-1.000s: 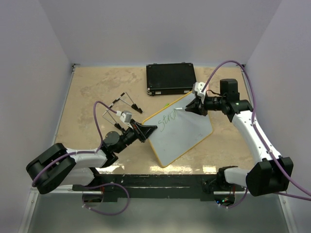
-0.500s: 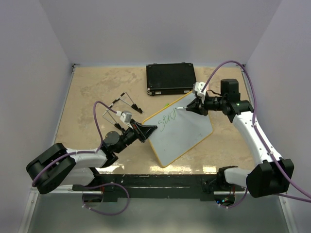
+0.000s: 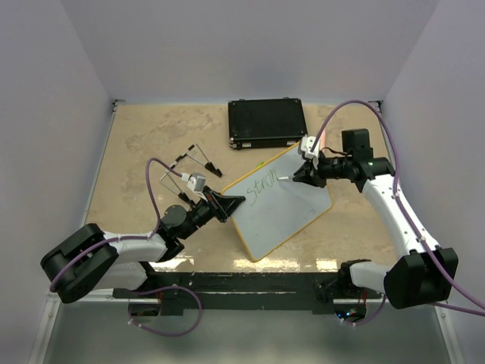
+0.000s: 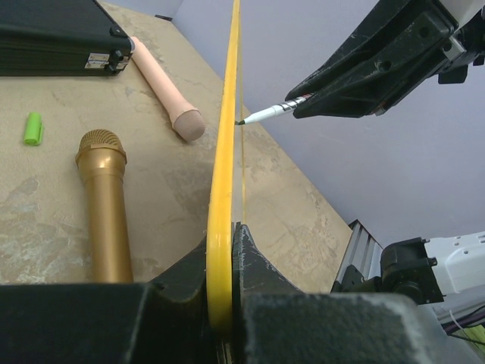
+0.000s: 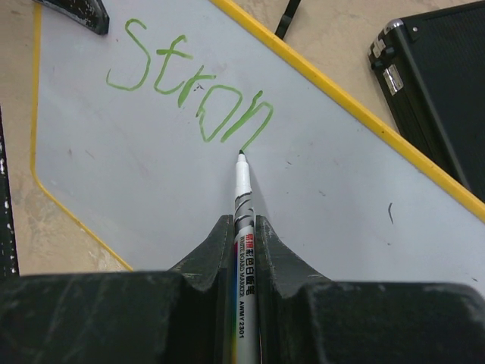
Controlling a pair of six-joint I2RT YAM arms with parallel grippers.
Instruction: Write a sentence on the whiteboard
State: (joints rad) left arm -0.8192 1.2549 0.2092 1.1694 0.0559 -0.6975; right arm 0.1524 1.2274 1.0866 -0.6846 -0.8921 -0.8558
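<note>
The whiteboard [image 3: 284, 216] sits mid-bench, nearer the right edge, with its near-left rim pinched in the left jaws. The right jaws are clamped on a marker [image 5: 242, 199], its long axis pointing straight out at the board face. The tip sits at the tail of the sentence [image 5: 189, 83], which so far reads "Stron". Bare white lies onward, toward the black case [image 3: 267, 123]. The tip probably just touches, though that is hard to tell; the board's underside is hidden

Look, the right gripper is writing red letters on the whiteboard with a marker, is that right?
Not red. The right wrist view shows the letters are green. The right gripper does hold a marker, its tip at the whiteboard.
</note>
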